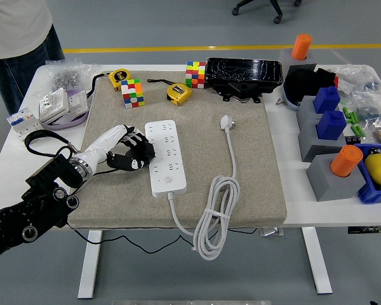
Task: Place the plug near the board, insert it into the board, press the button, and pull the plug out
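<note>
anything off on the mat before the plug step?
Nothing damaged or spilled. The black plug is in the left hand, by the power strip, and the strip's own coiled cable hangs over the table's near edge. The left hand rests against the strip's left side.
</note>
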Action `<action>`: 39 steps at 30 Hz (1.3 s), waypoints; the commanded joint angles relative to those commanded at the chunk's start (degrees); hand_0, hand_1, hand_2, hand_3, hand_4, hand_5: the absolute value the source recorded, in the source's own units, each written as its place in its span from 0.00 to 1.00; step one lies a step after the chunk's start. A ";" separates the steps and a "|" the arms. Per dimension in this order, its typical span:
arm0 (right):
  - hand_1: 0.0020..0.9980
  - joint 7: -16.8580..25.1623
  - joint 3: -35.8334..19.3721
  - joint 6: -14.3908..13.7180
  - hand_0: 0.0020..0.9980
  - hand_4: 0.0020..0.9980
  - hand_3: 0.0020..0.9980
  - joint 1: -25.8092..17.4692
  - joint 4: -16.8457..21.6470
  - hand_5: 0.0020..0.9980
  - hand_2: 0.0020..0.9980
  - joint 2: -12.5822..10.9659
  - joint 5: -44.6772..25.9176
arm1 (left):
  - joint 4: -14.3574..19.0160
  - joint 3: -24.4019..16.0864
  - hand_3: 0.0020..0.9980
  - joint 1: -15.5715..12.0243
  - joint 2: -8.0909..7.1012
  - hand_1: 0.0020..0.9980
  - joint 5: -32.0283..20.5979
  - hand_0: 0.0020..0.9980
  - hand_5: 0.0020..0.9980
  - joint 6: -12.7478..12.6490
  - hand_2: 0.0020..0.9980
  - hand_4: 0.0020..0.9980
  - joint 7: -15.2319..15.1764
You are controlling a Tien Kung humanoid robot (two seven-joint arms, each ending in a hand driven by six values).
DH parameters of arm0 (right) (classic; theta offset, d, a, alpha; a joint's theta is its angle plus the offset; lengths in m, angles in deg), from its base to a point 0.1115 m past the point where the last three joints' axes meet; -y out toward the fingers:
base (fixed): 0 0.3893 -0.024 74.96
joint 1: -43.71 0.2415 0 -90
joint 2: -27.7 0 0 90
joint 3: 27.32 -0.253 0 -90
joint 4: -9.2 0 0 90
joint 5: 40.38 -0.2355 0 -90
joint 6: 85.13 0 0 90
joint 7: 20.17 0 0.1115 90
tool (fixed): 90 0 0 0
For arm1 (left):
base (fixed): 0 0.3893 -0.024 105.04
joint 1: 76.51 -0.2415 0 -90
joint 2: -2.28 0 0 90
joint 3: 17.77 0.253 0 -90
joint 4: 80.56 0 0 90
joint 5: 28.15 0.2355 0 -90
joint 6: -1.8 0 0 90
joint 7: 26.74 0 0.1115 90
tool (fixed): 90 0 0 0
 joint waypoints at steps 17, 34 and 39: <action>0.68 0.00 -0.59 -0.01 0.67 0.92 0.57 -0.22 -0.03 0.51 0.67 0.34 0.06 | 7.91 -7.43 0.75 -4.86 -0.43 0.69 -0.18 0.66 0.24 -3.40 0.72 1.00 -0.80; 0.68 0.06 -0.61 -0.01 0.67 0.92 0.57 0.52 0.07 0.51 0.67 0.22 0.29 | 22.16 -12.13 0.66 -14.33 -5.51 0.70 5.10 0.72 0.37 -3.88 0.72 0.82 6.87; 0.68 0.06 -0.66 -0.05 0.67 0.92 0.56 0.69 0.26 0.52 0.67 -0.29 0.37 | 21.35 -11.01 0.66 -13.50 -5.33 0.72 4.69 0.72 0.37 -2.55 0.73 0.80 7.95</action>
